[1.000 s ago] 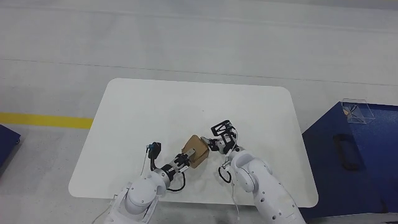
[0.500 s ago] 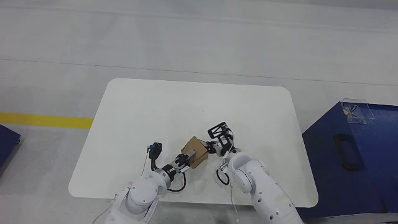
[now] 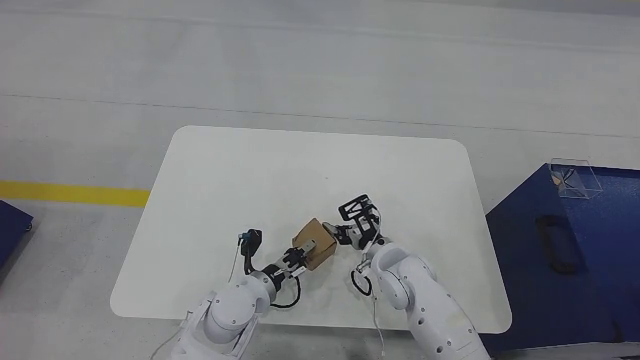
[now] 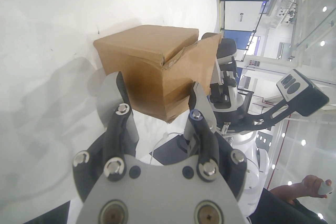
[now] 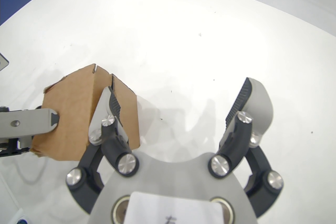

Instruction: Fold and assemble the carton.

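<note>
A small brown carton (image 3: 312,240) is held up above the white table (image 3: 300,170) near its front edge. In the left wrist view the carton (image 4: 147,51) shows a torn, creased corner and a flap sticking up at its far side. My left gripper (image 4: 157,80) is shut on the carton's near corner, one finger on each face. My right gripper (image 5: 178,86) stands open on the carton's other side. One of its fingers (image 5: 110,104) rests against the carton (image 5: 71,114) at the flap's edge, and the other hangs free over bare table. From above, the left gripper (image 3: 297,256) and right gripper (image 3: 345,232) flank the carton.
A blue cabinet (image 3: 570,250) stands off the table's right side with a clear container (image 3: 572,175) on top. The table's front edge runs just behind both arms. Open tabletop stretches behind and to both sides of the carton.
The right gripper shifted slightly toward the carton and then eased back. The carton and the left gripper have barely moved.
</note>
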Controlling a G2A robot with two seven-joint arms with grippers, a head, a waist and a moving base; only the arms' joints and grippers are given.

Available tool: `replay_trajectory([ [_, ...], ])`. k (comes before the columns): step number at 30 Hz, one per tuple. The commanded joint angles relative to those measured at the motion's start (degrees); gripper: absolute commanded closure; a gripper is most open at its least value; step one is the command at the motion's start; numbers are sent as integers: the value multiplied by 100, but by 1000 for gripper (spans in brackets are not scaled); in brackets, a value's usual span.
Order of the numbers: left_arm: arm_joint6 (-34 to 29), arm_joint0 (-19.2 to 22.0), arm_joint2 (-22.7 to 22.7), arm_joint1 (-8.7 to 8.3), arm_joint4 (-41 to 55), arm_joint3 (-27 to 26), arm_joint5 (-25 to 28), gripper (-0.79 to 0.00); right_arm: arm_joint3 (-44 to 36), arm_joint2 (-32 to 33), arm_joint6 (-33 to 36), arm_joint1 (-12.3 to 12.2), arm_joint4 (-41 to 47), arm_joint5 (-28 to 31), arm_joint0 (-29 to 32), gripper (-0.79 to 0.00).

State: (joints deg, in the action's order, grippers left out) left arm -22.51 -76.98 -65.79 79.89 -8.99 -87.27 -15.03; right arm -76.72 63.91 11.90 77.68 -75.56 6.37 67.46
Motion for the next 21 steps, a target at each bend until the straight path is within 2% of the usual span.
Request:
replay_trajectory([
  [1,17,3,7,-1,3,9,-5,-443,-18,29,-6,-5,0,-4,15,-785],
  [21,63,4,63,-23,63,-11,0,-431,14,32,10,3,49,151,7,-785],
])
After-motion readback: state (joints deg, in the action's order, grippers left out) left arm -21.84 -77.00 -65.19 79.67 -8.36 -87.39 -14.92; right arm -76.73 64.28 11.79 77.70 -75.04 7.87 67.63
